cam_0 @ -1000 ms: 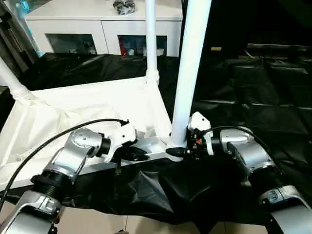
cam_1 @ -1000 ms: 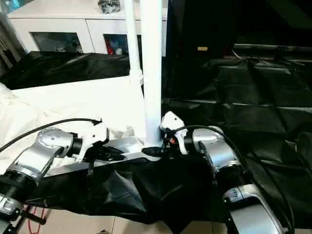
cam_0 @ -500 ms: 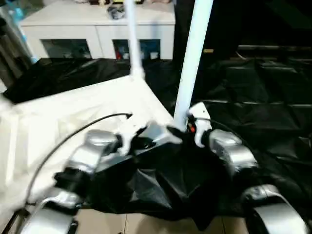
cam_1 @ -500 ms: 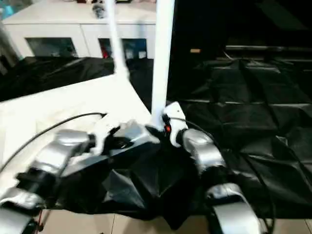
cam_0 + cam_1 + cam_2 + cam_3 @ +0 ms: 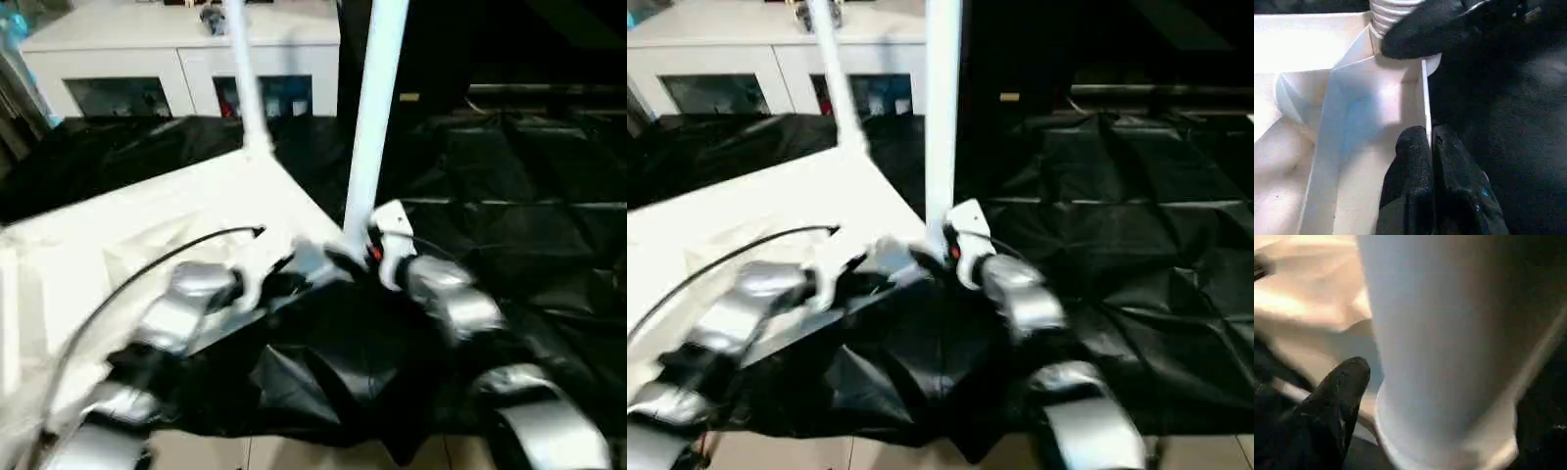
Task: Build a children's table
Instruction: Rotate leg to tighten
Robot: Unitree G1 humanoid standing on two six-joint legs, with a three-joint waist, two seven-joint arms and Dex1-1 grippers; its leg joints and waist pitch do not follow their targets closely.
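furniture: white glass-door cabinet [image 5: 186, 78] at back | work table: black drape [image 5: 529, 196] | floor: pale tiles [image 5: 323, 455]

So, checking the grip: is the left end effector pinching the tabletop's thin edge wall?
Yes, the left end effector has its fingers closed on the tabletop's thin wall.

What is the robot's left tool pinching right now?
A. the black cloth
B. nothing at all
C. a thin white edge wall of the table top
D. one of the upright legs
C: in the left wrist view the left tool has its two black fingers closed on the thin white edge wall of the upturned table top, not on cloth or a leg.
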